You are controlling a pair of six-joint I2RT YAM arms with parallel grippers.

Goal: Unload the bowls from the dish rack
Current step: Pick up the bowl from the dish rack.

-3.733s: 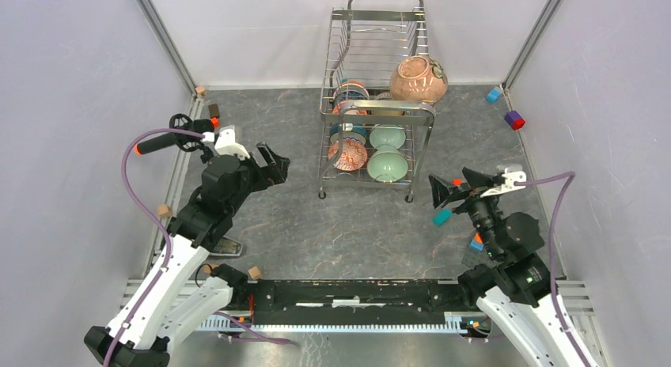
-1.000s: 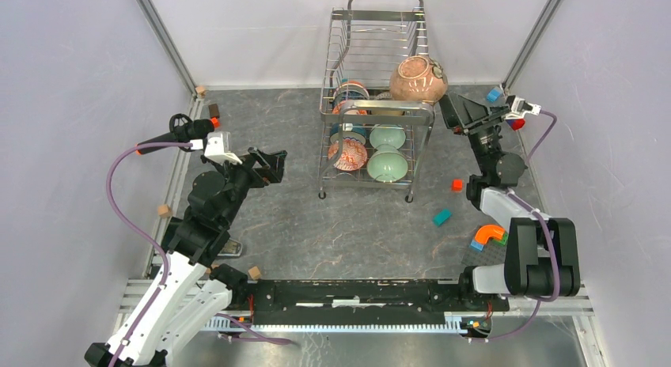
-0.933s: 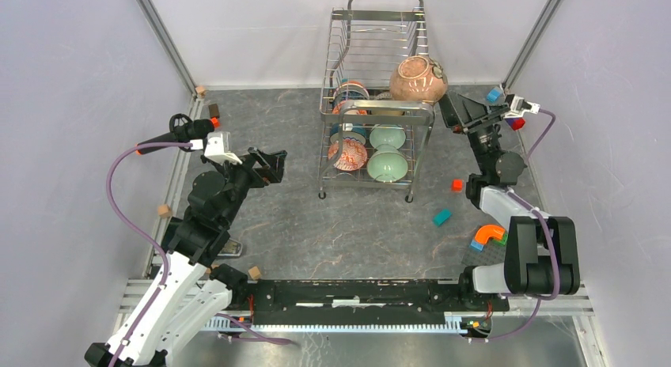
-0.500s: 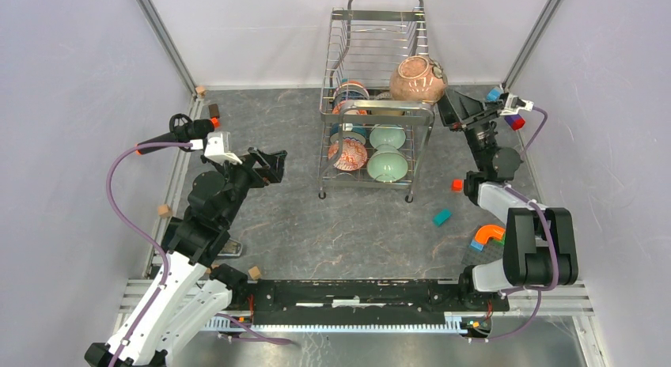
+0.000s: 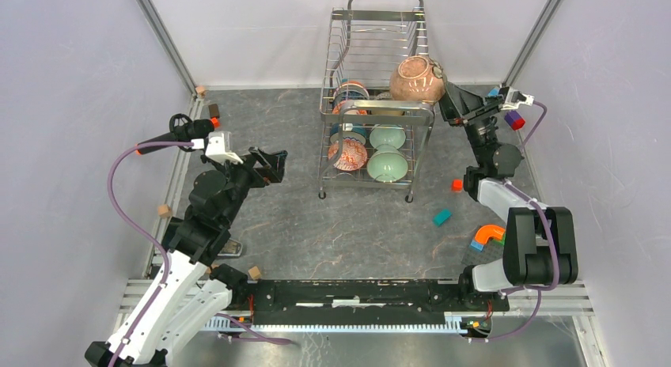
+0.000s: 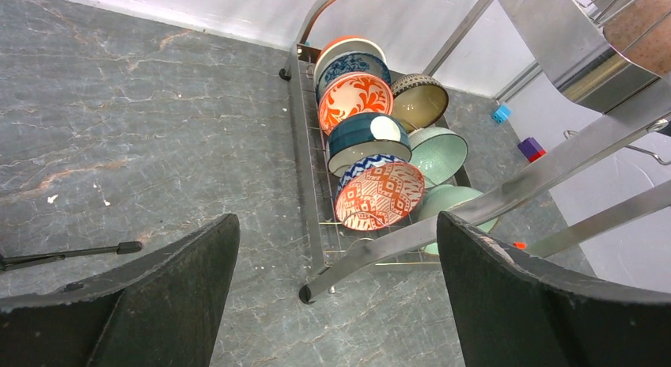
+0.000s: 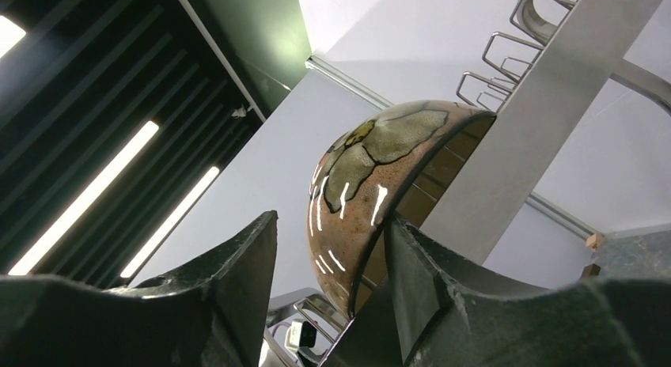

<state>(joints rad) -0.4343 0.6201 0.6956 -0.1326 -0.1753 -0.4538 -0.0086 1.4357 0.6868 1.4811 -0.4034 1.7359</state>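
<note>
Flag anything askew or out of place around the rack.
The big speckled bowl on the top tier of the dish rack sits tilted at the right edge, unlike the smaller bowls racked on edge below. The right end effector straddles its rim. A teal block and a red cube lie loose on the table.

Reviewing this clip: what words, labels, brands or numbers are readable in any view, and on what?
None readable.
The bowls carry only painted patterns.
The dish rack is bare metal.
The coloured blocks show no lettering.
</note>
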